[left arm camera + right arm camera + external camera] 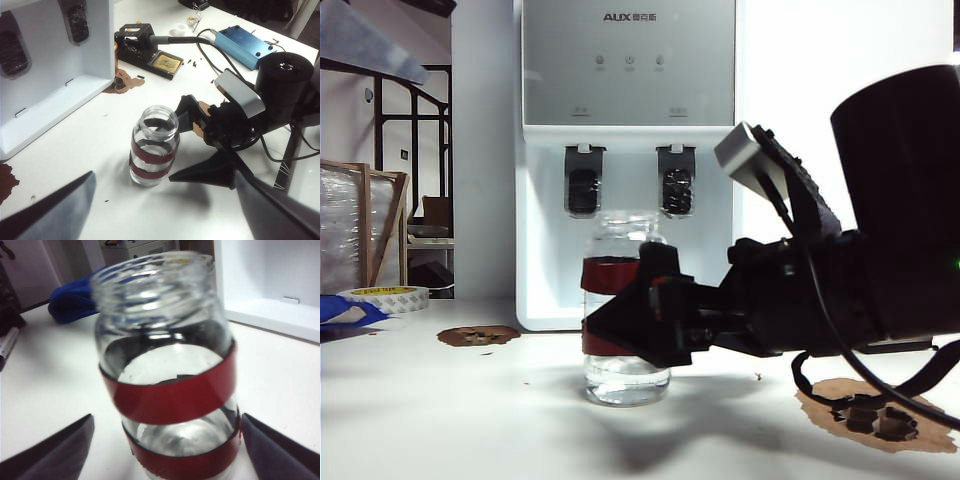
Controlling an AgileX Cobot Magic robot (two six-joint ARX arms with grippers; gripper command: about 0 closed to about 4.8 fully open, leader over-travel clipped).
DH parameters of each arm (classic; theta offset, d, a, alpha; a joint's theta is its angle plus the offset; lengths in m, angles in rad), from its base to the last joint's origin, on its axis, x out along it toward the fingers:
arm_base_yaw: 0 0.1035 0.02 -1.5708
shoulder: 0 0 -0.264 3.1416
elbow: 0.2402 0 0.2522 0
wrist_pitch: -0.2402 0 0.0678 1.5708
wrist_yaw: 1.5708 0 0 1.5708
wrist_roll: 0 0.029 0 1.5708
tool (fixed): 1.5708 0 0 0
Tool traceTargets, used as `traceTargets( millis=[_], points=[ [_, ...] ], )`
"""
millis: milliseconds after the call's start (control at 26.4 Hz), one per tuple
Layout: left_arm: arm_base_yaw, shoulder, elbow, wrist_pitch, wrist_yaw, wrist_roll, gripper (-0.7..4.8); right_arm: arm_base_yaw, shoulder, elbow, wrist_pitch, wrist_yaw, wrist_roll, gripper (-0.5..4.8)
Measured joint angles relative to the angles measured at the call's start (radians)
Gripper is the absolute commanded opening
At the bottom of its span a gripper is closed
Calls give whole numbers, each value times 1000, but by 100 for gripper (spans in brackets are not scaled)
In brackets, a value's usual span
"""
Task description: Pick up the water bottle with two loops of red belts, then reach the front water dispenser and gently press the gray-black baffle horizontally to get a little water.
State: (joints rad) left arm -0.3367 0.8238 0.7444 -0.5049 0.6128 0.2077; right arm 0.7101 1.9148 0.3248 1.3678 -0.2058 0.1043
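Flanking tabletop bottle: right claw; left claw above.

water bottle: the right gripper covers part of its red bands in the exterior view; the right wrist view cuts off its bottom.
right gripper fingers: only the tips show in the right wrist view, one on each side of the bottle, and they are fuzzy.
left gripper fingers: cut off by the picture's edge and blurry.
water dispenser: top cut off; its little lights are too small to read.
blue thing: partly behind the bottle, can't tell what it is.
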Motion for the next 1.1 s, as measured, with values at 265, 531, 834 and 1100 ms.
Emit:
traceTargets(
  millis=[265, 531, 834, 1100],
  points=[
    [0, 0, 0, 0, -4, 0, 464, 0, 0, 0, 0, 3, 1, 479],
    [0, 1, 7, -10, -19, 11, 464, 0, -23, -48, 1, 50, -3, 479],
    [1, 1, 37, -41, -91, 48, 464, 0, -210, -143, -3, 196, -65, 479],
    [1, 1, 37, -52, -156, 74, 464, 0, -454, -197, -158, 415, -163, 479]
  ],
)
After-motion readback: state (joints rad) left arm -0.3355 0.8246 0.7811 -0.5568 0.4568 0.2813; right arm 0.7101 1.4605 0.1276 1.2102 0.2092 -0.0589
